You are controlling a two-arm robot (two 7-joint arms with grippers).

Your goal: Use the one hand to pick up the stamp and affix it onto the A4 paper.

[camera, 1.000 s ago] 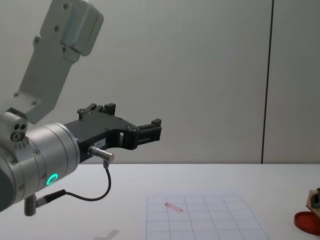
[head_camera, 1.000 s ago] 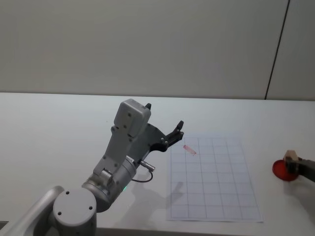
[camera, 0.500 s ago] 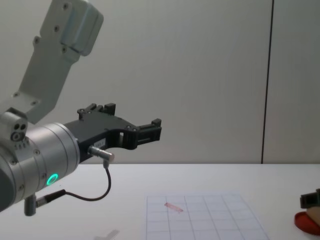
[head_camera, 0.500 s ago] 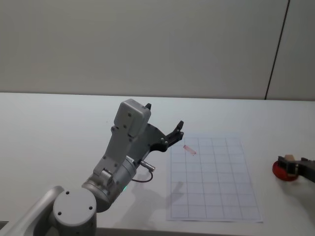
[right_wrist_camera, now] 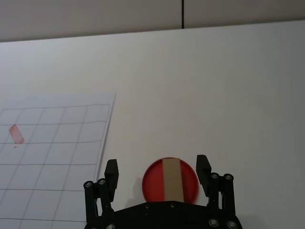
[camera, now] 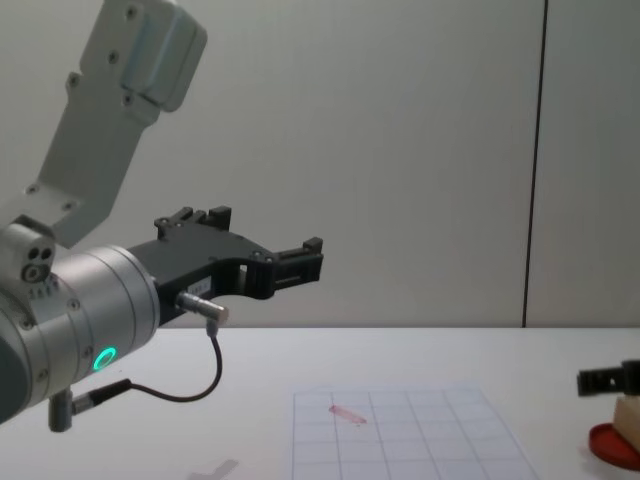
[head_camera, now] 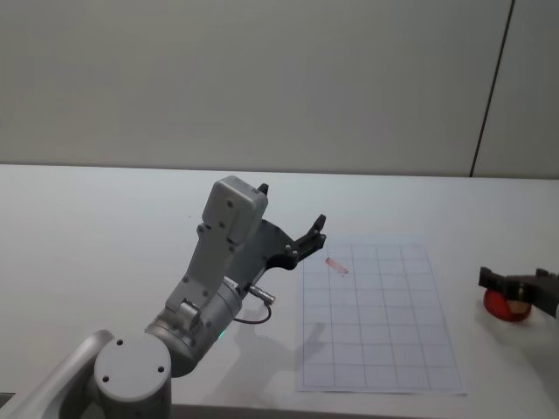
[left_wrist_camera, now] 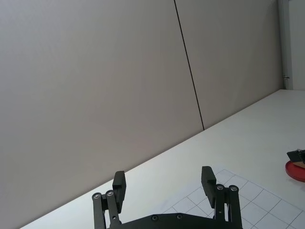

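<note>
**Stamp set down on the red disc, right gripper let go**

Since a second ago the right gripper (right_wrist_camera: pixel 157 164) has gone from holding the stamp (right_wrist_camera: pixel 172 179) low at the red disc (right_wrist_camera: pixel 153 183) to standing open around it. The block now lies flat on the disc, and the fingers stand apart on either side without touching it.

At the left, the left gripper (left_wrist_camera: pixel 163 175) is raised off the bench (head_camera: pixel 105 227) near the front left. Its fingers are spread and empty, pointing toward the paper's far left corner, and it has not moved across these frames. It looks parked.

In the middle, the A4 paper (head_camera: pixel 376 332) lies flat toward the front of the bench. A small red mark (head_camera: pixel 336 265) sits in the grid near its far left corner, and the other squares look blank.

At the right, well clear of the paper's right edge and close to the bench's right side, the disc carries the stamp. The right gripper's open fingers bracket both from the front.

One print is already on the sheet, so the stamping itself appears to be done and the stamp has been put back on the disc. If so, the arm only has to pull clear. If another print is wanted, the gripper must close on the block again, lift it and carry it left over the paper.
</note>
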